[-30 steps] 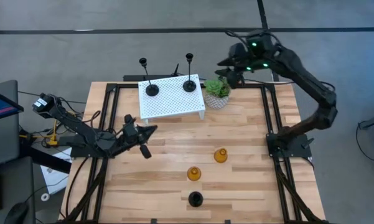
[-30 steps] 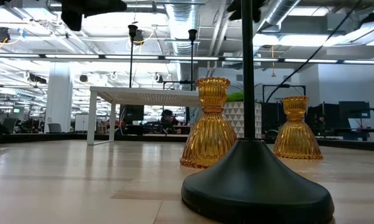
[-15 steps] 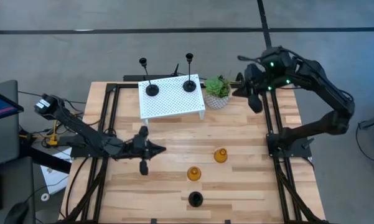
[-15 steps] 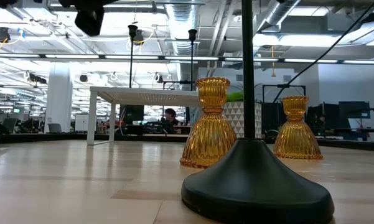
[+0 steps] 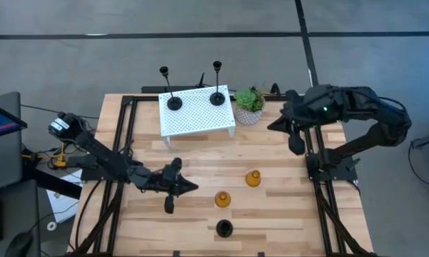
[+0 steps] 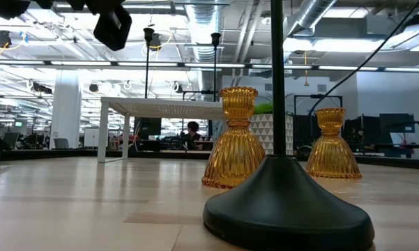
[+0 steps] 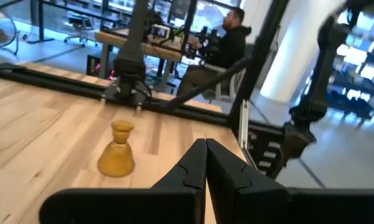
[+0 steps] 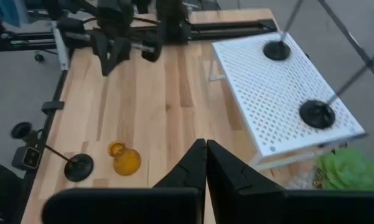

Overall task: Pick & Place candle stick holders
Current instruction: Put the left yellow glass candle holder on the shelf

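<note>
Two black candle stick holders (image 5: 174,102) (image 5: 217,98) stand by their round bases on the white perforated stand (image 5: 197,114). A third black holder (image 5: 223,228) stands on the table near the near edge, and it is close up in the low view (image 6: 286,202). Two amber holders (image 5: 222,199) (image 5: 253,178) stand on the table. My left gripper (image 5: 193,188) is shut and empty, left of the amber holders, one of which shows in the left wrist view (image 7: 117,152). My right gripper (image 5: 271,127) is shut and empty in the air near the table's right side.
A small green potted plant (image 5: 249,106) stands right of the white stand at the far edge. Black frame rails (image 5: 310,143) run along the table's left and right sides. A person sits in the room beyond the table (image 7: 227,43).
My left gripper has gone toward the table's near edge and a little right, toward the amber holders, and stays shut. My right gripper has gone from beside the plant toward the near side along the right rail. The holders have not moved.
</note>
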Controlling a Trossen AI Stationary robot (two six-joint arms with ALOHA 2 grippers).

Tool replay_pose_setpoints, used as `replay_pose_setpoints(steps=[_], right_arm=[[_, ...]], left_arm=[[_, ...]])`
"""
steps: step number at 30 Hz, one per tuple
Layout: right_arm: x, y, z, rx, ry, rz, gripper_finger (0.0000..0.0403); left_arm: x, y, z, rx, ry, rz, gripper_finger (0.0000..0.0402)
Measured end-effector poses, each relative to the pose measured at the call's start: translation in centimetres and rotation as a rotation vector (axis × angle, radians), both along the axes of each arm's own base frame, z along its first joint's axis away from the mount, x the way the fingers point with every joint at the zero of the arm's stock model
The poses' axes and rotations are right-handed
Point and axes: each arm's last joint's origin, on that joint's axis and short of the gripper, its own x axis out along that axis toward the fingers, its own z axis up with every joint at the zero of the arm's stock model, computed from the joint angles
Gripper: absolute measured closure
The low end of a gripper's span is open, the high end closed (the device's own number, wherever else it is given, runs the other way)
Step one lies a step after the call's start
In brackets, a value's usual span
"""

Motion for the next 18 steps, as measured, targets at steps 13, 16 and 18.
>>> replay_pose_setpoints(steps=[13, 16, 18], right_arm=[[0.7, 3.4, -4.7, 0.092, -0.081, 0.114, 0.0403], [0.2, 4.3, -6.1, 0.137, -0.128, 0.13, 0.0403], [-0.1, 4.8, -6.9, 0.153, -0.159, 0.134, 0.0403]], left_arm=[[3.0, -5.3, 1.3, 0.101, 0.009, -0.002, 0.0397], [3.1, -6.2, 0.6, 0.114, 0.031, -0.025, 0.0397], [3.2, -6.6, 0.0, 0.1, 0.051, -0.038, 0.0397]])
